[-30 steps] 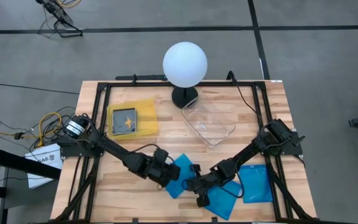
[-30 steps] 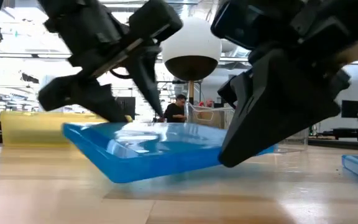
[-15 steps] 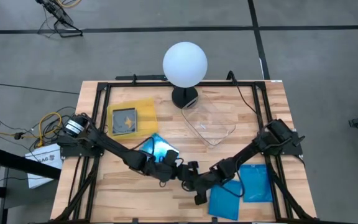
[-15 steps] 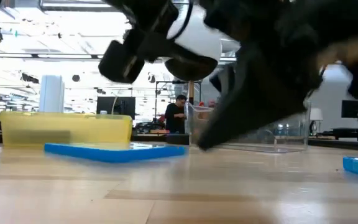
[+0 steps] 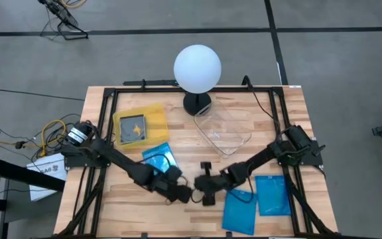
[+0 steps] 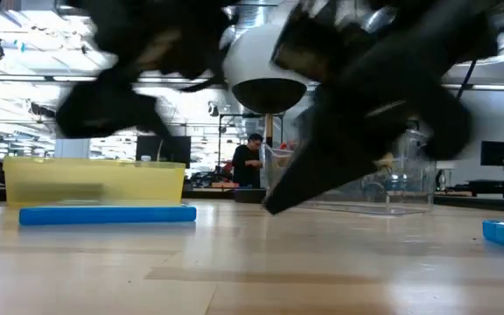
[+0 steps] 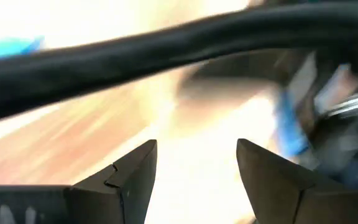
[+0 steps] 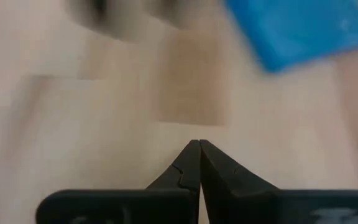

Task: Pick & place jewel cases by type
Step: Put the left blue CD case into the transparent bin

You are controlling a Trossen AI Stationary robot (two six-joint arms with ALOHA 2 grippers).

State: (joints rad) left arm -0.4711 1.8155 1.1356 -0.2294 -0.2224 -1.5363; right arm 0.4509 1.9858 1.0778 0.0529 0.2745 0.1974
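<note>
One bright blue jewel case (image 5: pixel 159 158) lies flat on the wood beside the yellow tray (image 5: pixel 152 114) and shows low at the left of the low view (image 6: pixel 108 214). Two more blue cases (image 5: pixel 239 212) (image 5: pixel 270 194) lie flat near the table's right front. A dark case (image 5: pixel 132 127) rests inside the yellow tray. My left gripper (image 5: pixel 181 192) (image 7: pixel 196 165) is open over bare wood at the table's middle front. My right gripper (image 5: pixel 204 186) (image 8: pixel 199 149) is shut, facing it closely, and holds nothing.
A clear plastic tray (image 5: pixel 223 129) stands right of the table's centre. A white globe lamp (image 5: pixel 197 68) on a dark base sits at the far edge. A black frame rims the table. People stand far off in the room behind (image 6: pixel 252 153).
The blue case that was tilted between the grippers at the table's middle has moved toward the yellow tray and now lies flat beside it. My left gripper has come away from it and drawn back toward the near edge. My right gripper has come off it too.
</note>
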